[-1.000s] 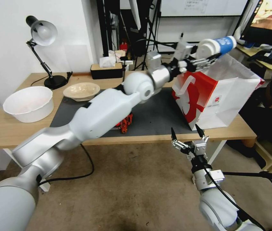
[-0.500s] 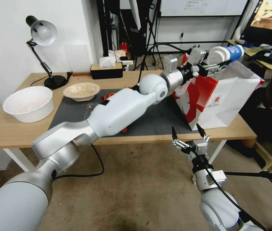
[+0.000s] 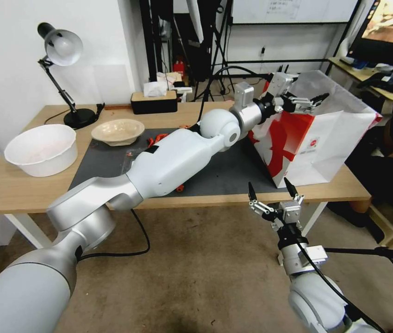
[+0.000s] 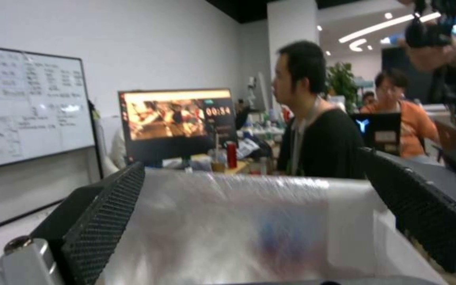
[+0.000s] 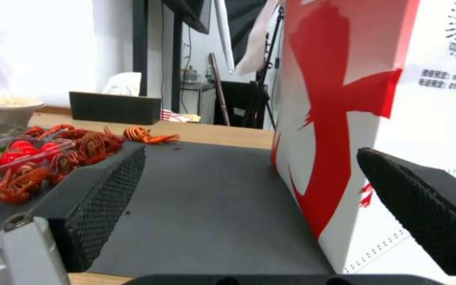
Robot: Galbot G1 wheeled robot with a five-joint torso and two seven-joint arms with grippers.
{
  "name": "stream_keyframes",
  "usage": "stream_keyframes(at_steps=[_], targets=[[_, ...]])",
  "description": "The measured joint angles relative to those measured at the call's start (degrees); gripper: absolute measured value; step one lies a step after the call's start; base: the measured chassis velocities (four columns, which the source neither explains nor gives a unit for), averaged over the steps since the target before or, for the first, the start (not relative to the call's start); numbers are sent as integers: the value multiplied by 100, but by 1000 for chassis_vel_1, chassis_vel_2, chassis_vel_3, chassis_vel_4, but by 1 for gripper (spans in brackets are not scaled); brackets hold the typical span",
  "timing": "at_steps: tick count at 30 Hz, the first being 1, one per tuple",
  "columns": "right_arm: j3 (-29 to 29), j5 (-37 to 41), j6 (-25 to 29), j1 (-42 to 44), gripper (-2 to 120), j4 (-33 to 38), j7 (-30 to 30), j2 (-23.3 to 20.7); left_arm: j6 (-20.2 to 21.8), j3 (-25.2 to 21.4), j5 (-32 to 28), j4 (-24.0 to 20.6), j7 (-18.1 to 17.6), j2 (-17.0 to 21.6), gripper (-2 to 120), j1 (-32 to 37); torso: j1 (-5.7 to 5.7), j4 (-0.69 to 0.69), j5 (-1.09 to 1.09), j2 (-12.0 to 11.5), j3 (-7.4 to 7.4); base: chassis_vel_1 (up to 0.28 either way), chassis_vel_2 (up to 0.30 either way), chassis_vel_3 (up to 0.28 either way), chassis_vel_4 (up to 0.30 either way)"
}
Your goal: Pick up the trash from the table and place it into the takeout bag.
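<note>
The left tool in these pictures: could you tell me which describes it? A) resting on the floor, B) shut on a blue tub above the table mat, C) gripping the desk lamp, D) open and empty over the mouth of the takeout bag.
D: the left tool hangs over the open top of the takeout bag, fingers spread with nothing between them.

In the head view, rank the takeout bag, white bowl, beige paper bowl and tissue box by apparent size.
1. Takeout bag, clearly largest.
2. White bowl.
3. Beige bowl and tissue box look about alike; the box stands farther back, so no ranking between them.
</note>
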State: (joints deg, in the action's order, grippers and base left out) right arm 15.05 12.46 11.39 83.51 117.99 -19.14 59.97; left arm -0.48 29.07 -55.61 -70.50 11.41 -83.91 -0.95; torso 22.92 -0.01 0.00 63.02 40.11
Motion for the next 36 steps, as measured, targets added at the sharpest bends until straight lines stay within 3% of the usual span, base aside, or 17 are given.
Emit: stream_keyframes(at_steps=[7, 10, 11, 12, 17, 28, 36], targets=[[13, 0, 0, 5, 100, 8, -5, -23, 96, -520, -101, -504, -460, 425, 100, 134, 0, 0, -1, 0, 0, 0, 0, 0, 0], [7, 3, -1, -35, 100, -15, -7, -42, 208, -882, -158, -980, -766, 933, 100, 417, 0, 1, -2, 0, 0, 0, 0, 0, 0], [7, 3, -1, -35, 100, -15, -7, -42, 208, -882, -158, -980, -766, 933, 100, 417, 0, 1, -2, 0, 0, 0, 0, 0, 0], [-5, 6, -7, -57, 100, -24, -7, -47, 245, -1045, -173, -1217, -839, 1215, 100, 588, 0, 2, -2, 0, 0, 0, 0, 0, 0], [-49, 11, -35, -91, 100, -40, -6, -58, 288, -1445, -173, -1741, -880, 1962, 100, 1130, 0, 3, -3, 1, 0, 0, 0, 0, 0], [-68, 16, -36, -99, 100, -74, -1, -119, 350, -2342, -46, -2744, -999, 2943, 100, 2331, 0, 0, -1, 1, -1, 0, 0, 0, 0], [-153, 16, -27, -164, 100, -143, 19, -111, 260, -3627, 317, -3544, -1026, 3804, 100, 3998, -1, 3, -5, 1, -1, 0, 0, 0, 0]])
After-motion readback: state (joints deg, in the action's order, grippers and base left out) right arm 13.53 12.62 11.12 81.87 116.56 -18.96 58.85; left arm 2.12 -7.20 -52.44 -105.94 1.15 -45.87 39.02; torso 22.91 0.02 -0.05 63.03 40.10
